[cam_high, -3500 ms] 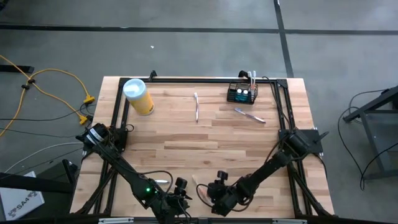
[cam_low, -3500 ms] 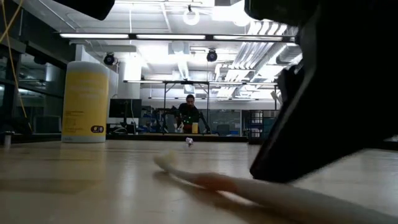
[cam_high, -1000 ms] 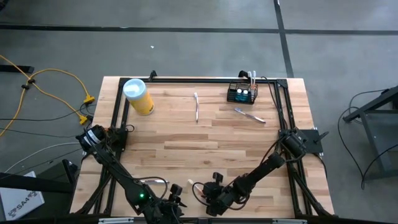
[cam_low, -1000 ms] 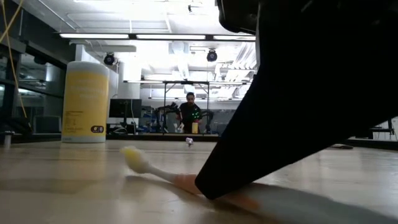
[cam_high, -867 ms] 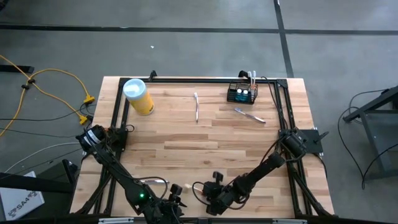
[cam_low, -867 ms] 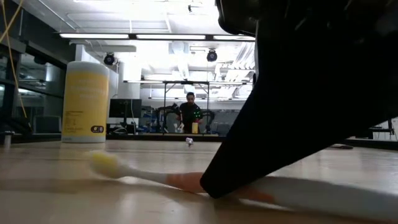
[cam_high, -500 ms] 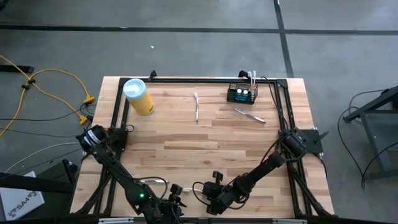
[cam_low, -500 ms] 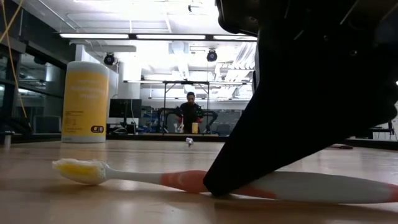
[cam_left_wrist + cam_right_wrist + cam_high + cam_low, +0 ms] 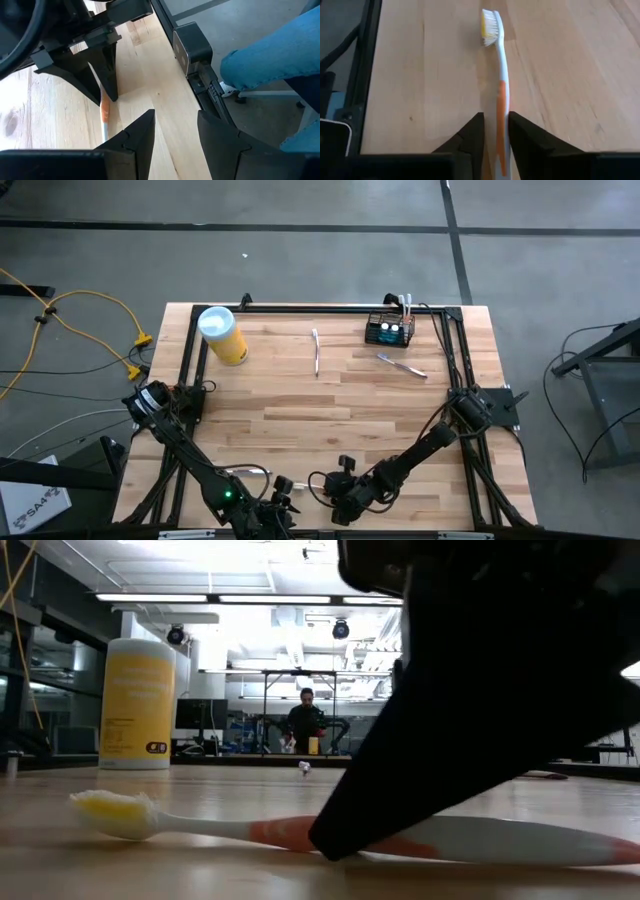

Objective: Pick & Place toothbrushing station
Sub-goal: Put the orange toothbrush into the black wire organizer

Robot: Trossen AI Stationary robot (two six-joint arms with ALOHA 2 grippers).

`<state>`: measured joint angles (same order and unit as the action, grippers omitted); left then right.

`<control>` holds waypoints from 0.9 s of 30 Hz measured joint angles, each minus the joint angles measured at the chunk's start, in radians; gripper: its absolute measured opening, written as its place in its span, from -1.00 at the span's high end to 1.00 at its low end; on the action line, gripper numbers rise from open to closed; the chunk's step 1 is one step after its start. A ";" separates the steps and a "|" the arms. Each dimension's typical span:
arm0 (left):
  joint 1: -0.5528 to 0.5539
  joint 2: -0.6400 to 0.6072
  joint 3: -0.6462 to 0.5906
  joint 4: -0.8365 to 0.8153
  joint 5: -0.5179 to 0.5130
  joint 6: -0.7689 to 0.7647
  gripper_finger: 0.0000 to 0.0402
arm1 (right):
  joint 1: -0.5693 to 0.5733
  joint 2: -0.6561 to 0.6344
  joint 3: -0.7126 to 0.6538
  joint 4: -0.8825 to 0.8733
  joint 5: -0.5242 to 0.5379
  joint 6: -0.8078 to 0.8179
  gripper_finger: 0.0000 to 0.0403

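Observation:
A white toothbrush [image 9: 502,75] with an orange grip and yellowish bristles lies flat on the wood near the table's front edge. My right gripper [image 9: 496,116] stands over its handle, open, one finger on each side of the orange part; in the low view a fingertip [image 9: 330,843] comes down beside it. My left gripper [image 9: 176,114] hovers open just to the left, holding nothing and facing the brush [image 9: 104,111]. The toothbrushing station [image 9: 388,332], a black mesh basket, stands at the far right of the table. My right gripper straddles the orange part of the handle [image 9: 503,107], slanting down from the table's right, its fingers lying across the brush. One finger [image 9: 520,131] sits close against the handle's side, but I cannot tell if it touches. A gap shows at the other finger.
A yellow canister [image 9: 222,335] with a white lid stands at the far left. A thin white stick [image 9: 316,352] lies at the far middle, and another small brush [image 9: 401,365] in front of the basket. A black frame [image 9: 330,308] rims the table. A person's blue-clad leg [image 9: 270,55] is beside the table.
The toothbrush has swung about on the table under my right gripper. Its head has gone toward the table's left and near edges, so the brush now lies crosswise with its full length showing in the low view. Both arms have shifted a little.

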<state>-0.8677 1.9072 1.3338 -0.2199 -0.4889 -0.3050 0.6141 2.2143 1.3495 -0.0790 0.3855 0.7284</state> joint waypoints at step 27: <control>0.000 0.000 0.000 0.000 -0.005 -0.003 0.30 | -0.045 0.000 0.001 0.056 -0.097 -0.157 0.64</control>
<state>-0.8680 1.9072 1.3338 -0.2199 -0.4934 -0.3077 0.5686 2.2147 1.3502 -0.0233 0.2887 0.5717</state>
